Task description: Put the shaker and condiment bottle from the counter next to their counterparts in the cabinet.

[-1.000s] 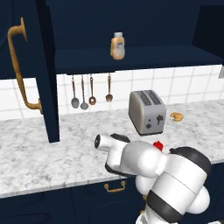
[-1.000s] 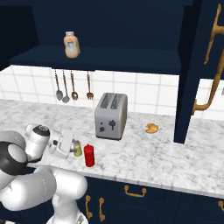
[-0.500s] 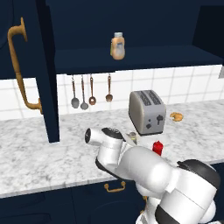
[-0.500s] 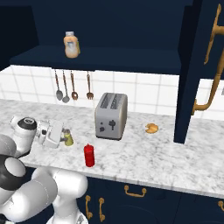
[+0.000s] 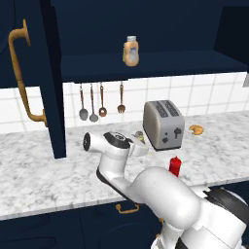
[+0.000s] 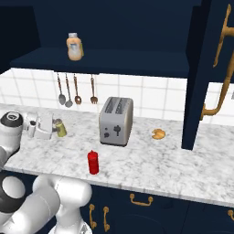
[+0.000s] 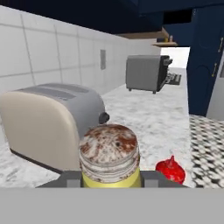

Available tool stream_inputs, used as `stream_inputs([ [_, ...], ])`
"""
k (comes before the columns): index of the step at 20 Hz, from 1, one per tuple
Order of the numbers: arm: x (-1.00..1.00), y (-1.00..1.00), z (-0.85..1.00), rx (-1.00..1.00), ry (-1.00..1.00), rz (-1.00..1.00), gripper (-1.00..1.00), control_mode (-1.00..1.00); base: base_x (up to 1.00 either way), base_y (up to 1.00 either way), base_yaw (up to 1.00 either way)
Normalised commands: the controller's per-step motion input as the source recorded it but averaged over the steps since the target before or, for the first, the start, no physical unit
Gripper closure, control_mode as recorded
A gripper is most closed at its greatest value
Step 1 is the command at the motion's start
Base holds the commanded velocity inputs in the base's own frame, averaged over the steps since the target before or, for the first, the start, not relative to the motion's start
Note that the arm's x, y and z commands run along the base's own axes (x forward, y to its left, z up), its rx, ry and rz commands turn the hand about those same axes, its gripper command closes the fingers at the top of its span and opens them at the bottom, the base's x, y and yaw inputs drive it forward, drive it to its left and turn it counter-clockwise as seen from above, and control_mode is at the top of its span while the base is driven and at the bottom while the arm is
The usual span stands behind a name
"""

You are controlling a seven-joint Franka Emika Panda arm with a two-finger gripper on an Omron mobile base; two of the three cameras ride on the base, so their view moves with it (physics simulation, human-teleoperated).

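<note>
claw [image 6: 55,129]: your fingers closed on the shaker [image 6: 60,128], lifted off the counter [image 6: 151,160] | condiment bottle [image 6: 93,162] stands below-right of claw | no readable labels

The counter [image 6: 151,160] is showing matt veined marble; the toaster [image 6: 116,121] is looking brushed metal; the condiment bottle [image 6: 93,162] is looking smooth plastic.

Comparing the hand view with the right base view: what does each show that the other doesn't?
Hand view: a closeup of the shaker's speckled cap, and a grey appliance far along the counter.
Right base view: the peach-orange bottle on the cabinet shelf, hanging utensils, a croissant.
Both: shaker, toaster, red bottle.
</note>
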Motion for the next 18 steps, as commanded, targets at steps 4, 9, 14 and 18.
stream_inputs([
  [4, -0.01, 0.08, 0.77, 0.0, -0.02, 0.2, 1.0, -1.0, 0.0, 0.0, 0.0],
  [9, -0.21, 0.05, 0.74, -0.05, -0.1, 0.1, 1.0, -1.0, 0.0, 0.0, 0.0],
  [14, -0.1, 0.07, 0.71, 0.0, -0.05, 0.17, 1.0, -1.0, 0.0, 0.0, 0.0],
  [18, 0.0, 0.04, 0.6, 0.0, -0.01, 0.28, 1.0, -1.0, 0.0, 0.0, 0.0],
])
